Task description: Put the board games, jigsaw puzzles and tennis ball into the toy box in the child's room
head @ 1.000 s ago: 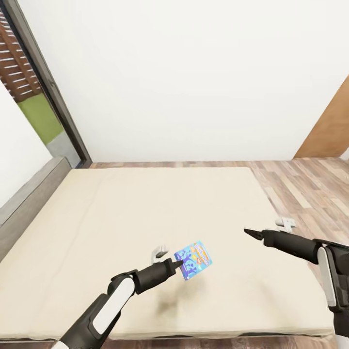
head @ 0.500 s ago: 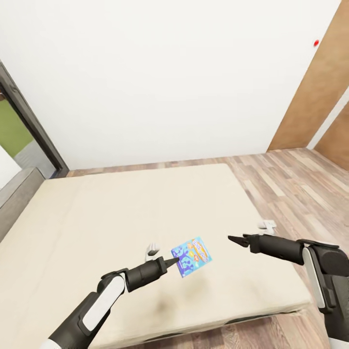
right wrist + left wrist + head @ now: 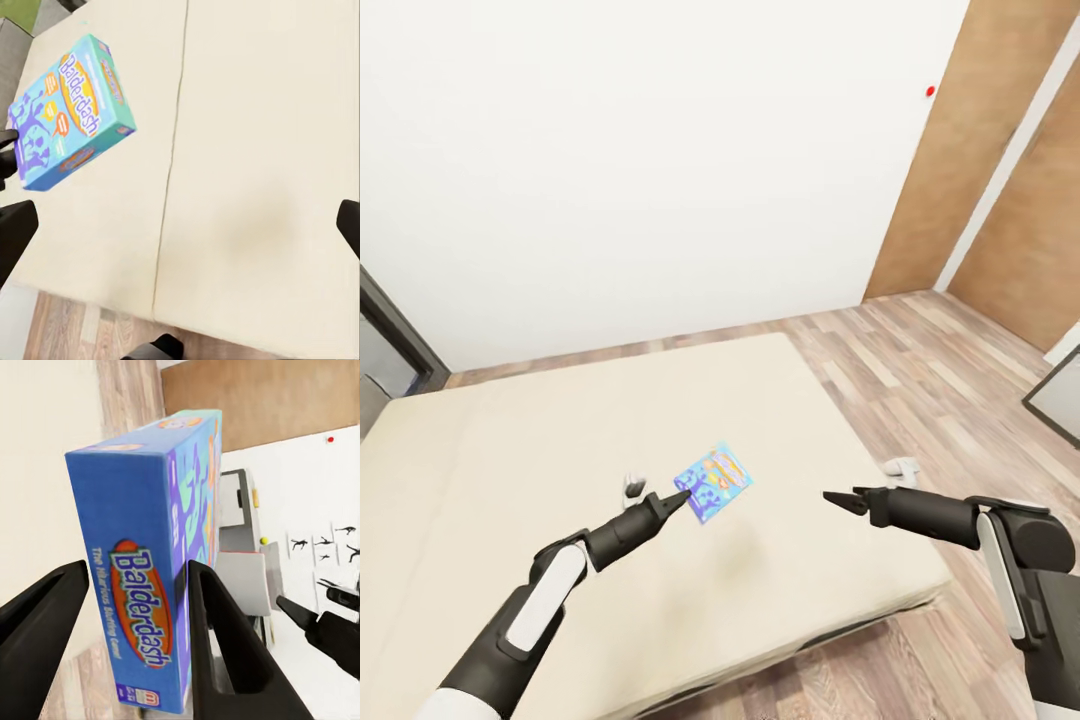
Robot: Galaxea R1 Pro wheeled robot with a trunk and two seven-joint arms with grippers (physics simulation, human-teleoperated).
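Room: White walls, a wood floor [image 3: 920, 360] and brown doors [image 3: 960, 150] are seen around a wide beige bed [image 3: 510, 470].

Game box: A small blue game box [image 3: 712, 482] marked "Balderdash" is held up in the air above the bed, clear of the mattress.

Left gripper: The left gripper [image 3: 682, 496] is closed on the blue box, with one black finger on each flat face, as shown in the left wrist view [image 3: 135, 607].

Right gripper: The right gripper [image 3: 838, 499] is held over the bed with nothing in it. Its fingers are spread wide apart in the right wrist view.

Key relation: The box sticks out from the left fingertips, up and away from the robot, with its long side along the fingers. The right gripper is well apart from it, so the carrying is left to the left arm.

Views: The name on the box can be read in both wrist views. In the left wrist view a desk [image 3: 240, 577] with a small yellow-green ball [image 3: 263, 540] is seen far behind the box. It is judged that the box must be taken there next.
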